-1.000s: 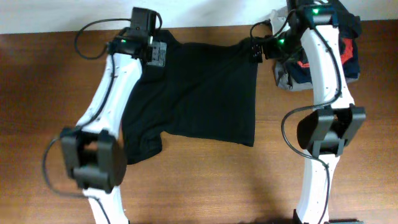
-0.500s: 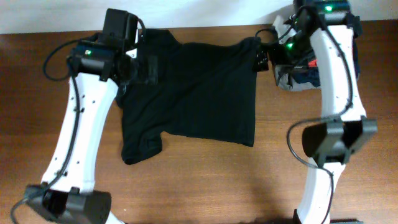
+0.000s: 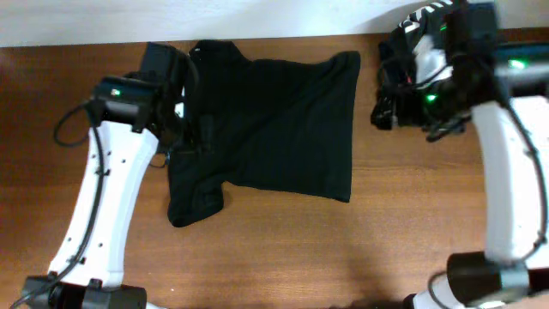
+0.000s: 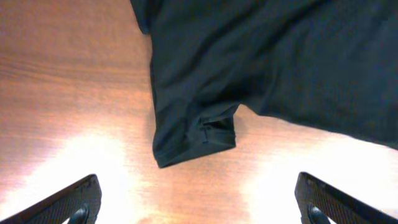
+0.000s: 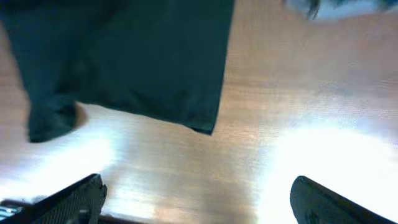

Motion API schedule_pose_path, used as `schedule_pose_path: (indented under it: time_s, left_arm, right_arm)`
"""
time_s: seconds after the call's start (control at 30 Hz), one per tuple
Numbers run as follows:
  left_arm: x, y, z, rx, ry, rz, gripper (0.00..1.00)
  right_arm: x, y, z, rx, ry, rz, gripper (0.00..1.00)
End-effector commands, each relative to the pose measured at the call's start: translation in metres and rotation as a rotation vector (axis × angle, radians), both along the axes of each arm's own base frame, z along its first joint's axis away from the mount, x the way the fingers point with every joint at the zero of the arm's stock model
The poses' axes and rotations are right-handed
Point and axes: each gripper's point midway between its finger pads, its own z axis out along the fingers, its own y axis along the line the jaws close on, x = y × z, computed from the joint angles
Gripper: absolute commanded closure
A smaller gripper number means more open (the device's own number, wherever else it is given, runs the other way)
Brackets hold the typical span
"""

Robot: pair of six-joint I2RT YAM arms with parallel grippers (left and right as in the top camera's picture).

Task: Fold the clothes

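Under left arm [image 3: 110,190], black T-shirt [image 3: 283,120] edge hidden; left pincer [image 4: 200,202], right pincer [image 5: 198,199] splayed, empty; right wrist view blurred.

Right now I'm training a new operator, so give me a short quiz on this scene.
1. Choose: the shirt lies A) flat on the table, B) hanging from a pincer, C) balled up.
2. Fill in: the left pincer and right pincer are both ____.
3. True or false: the right pincer grips the shirt.
Key: 1 A; 2 open; 3 false.
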Motion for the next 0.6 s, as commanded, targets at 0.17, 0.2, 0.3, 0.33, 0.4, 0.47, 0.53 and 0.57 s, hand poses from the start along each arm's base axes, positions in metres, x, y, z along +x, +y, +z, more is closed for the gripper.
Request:
schedule_pose_path:
  time_s: [0.17, 0.2, 0.3, 0.33, 0.4, 0.47, 0.53, 0.57]
  left_arm:
    - [-0.027, 0.005, -0.106, 0.018, 0.165, 0.042, 0.02]
    - [-0.028, 0.005, -0.113, 0.019, 0.168, 0.042, 0.02]
    - [-0.032, 0.006, -0.133, 0.022, 0.173, 0.03, 0.02]
    - [-0.033, 0.006, -0.137, 0.023, 0.174, 0.021, 0.02]
    - [-0.036, 0.007, -0.146, 0.029, 0.183, 0.0, 0.02]
    - [-0.039, 0.009, -0.154, 0.033, 0.188, -0.002, 0.02]
    - [-0.04, 0.01, -0.16, 0.037, 0.185, -0.005, 0.02]
    - [-0.04, 0.009, -0.162, 0.036, 0.18, -0.009, 0.02]
  right_arm:
    - [-0.009, 0.018, -0.131, 0.014, 0.241, -0.001, 0.03]
    - [-0.011, 0.021, -0.142, 0.012, 0.248, 0.008, 0.05]
    - [-0.016, 0.032, -0.169, 0.009, 0.254, 0.019, 0.1]
    - [-0.017, 0.038, -0.177, 0.007, 0.247, 0.031, 0.11]
    - [-0.018, 0.046, -0.191, -0.008, 0.235, 0.036, 0.15]
    - [-0.02, 0.053, -0.202, -0.038, 0.22, 0.038, 0.17]
    - [-0.022, 0.056, -0.212, -0.084, 0.208, 0.031, 0.2]
    - [-0.023, 0.056, -0.215, -0.1, 0.204, 0.028, 0.21]
